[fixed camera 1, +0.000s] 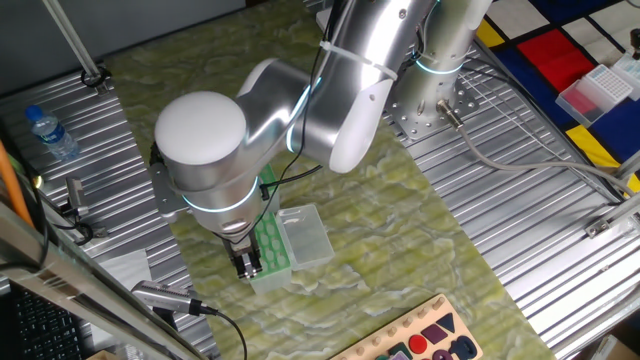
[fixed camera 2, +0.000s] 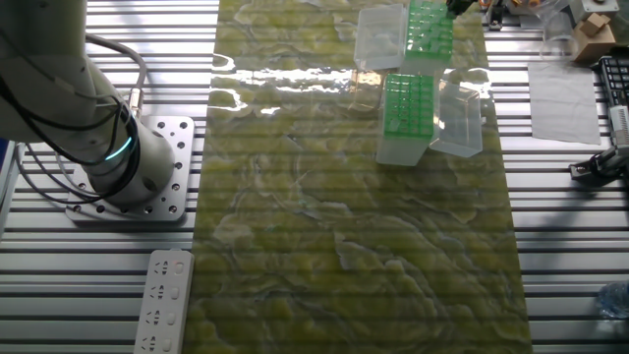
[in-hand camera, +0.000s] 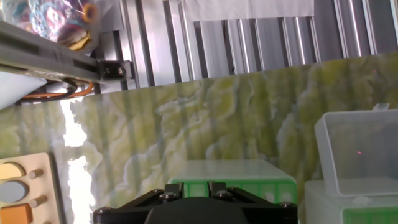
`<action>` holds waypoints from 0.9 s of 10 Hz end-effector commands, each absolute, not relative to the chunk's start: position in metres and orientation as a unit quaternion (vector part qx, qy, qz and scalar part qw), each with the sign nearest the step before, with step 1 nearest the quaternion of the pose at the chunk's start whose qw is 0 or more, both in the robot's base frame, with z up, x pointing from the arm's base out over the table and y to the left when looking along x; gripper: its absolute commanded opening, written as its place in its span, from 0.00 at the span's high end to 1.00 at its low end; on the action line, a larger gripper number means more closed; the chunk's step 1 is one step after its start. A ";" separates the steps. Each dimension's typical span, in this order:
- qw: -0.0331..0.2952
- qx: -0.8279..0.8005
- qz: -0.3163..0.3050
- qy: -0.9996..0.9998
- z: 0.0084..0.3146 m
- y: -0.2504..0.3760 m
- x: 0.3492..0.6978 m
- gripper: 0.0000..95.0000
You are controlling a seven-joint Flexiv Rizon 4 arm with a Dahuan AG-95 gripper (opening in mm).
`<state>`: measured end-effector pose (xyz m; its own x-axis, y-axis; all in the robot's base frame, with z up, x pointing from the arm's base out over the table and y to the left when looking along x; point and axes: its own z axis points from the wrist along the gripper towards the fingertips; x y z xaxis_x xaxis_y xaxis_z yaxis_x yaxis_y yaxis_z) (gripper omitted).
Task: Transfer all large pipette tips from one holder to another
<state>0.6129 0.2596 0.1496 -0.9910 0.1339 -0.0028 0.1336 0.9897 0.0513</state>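
One hand (fixed camera 1: 246, 264) low over green rack (fixed camera 1: 270, 243)

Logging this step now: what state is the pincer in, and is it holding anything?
Pincer: partly closed, but whether it holds anything cannot be told; it hangs over the green pipette-tip rack, with the fingertips in sight just above it.
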 end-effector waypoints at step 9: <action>0.001 0.065 0.025 0.998 0.147 0.257 0.607 1.00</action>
<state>0.6071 0.2571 0.1481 -0.9916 0.1294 0.0018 0.1293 0.9904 0.0494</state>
